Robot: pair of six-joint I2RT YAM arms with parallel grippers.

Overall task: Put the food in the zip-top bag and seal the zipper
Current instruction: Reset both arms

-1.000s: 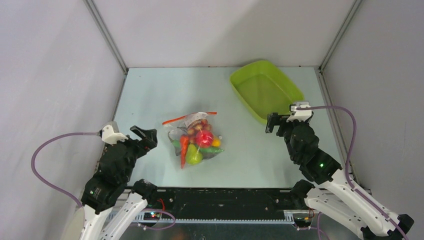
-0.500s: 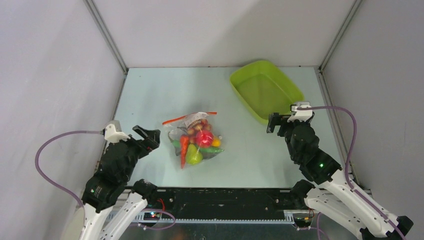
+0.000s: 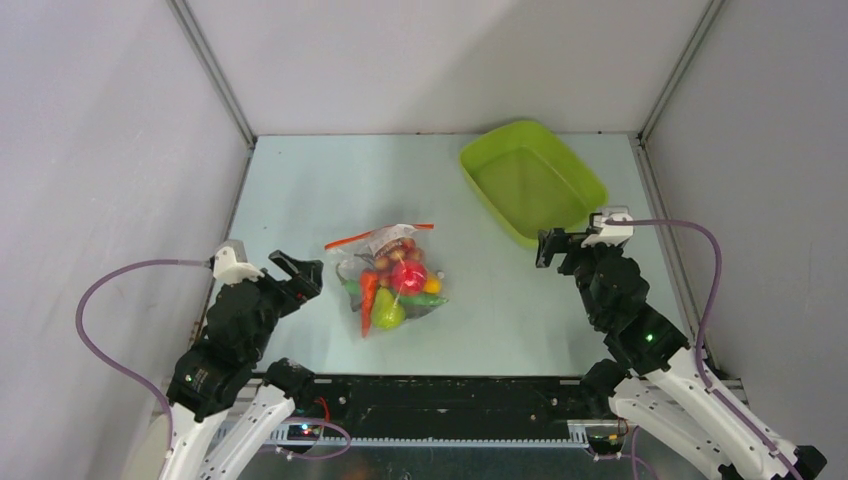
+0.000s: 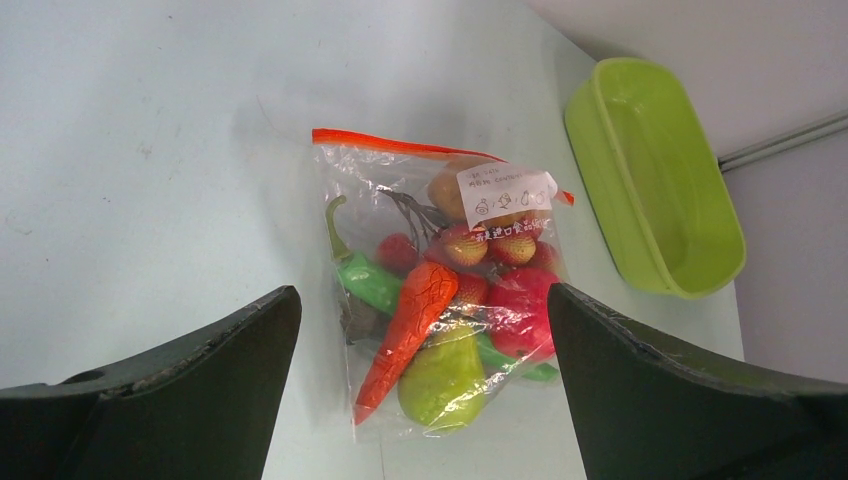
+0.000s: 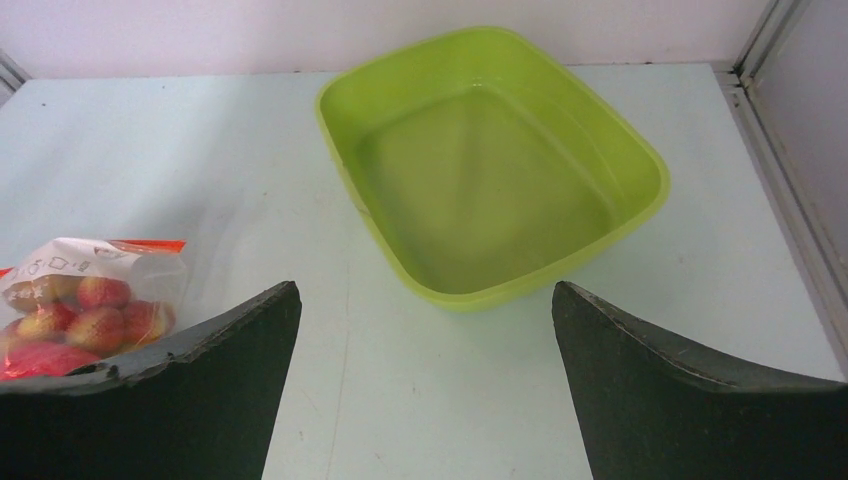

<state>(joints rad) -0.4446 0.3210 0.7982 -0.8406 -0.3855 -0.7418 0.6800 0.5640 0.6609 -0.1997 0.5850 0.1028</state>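
Both arms have shifted slightly since a second ago. The zip-top bag [image 3: 390, 280] lies unmoved mid-tabletop [image 3: 300, 190], with the food [image 4: 440, 330] inside and the zipper [image 4: 400, 146] flat, seemingly sealed. The left gripper [image 3: 300, 268] and right gripper [image 3: 556, 243] hover apart from it, jaws released and empty. Probably only a seal check remains. The green tray [image 3: 530, 180] beyond obstructs nothing.
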